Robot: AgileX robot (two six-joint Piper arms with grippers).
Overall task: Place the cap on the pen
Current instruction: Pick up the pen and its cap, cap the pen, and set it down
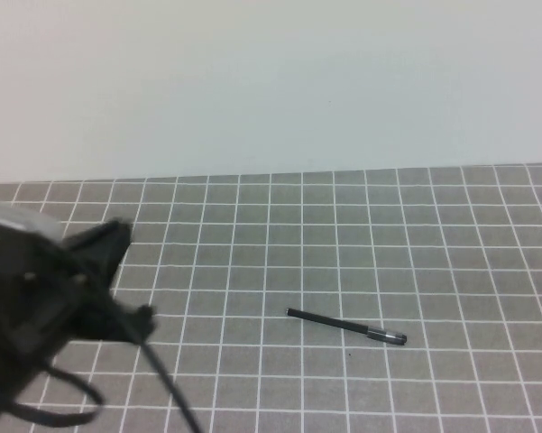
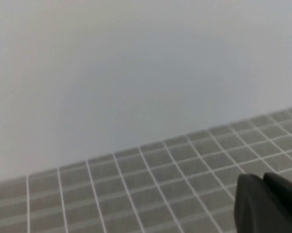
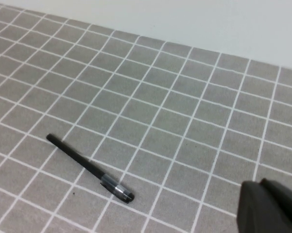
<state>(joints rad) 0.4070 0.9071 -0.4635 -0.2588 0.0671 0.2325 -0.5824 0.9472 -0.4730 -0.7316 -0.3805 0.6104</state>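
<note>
Black slim pen lies centre; L tool near-left, R tool far-right.

pen: black, silver band | table: grey, white grid lines | wall: pale white

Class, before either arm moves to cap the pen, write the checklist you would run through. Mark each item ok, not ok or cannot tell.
1. Pen found, lying flat on the mat with nothing touching it: ok.
2. Loose cap located: not ok; none shows in any view.
3. Pen already capped or bare: cannot tell.
4. Left gripper clear of the pen, over the mat's left side: ok.
5. Right gripper clear of the pen, at the mat's right edge, with the pen in its wrist view: ok.
</note>
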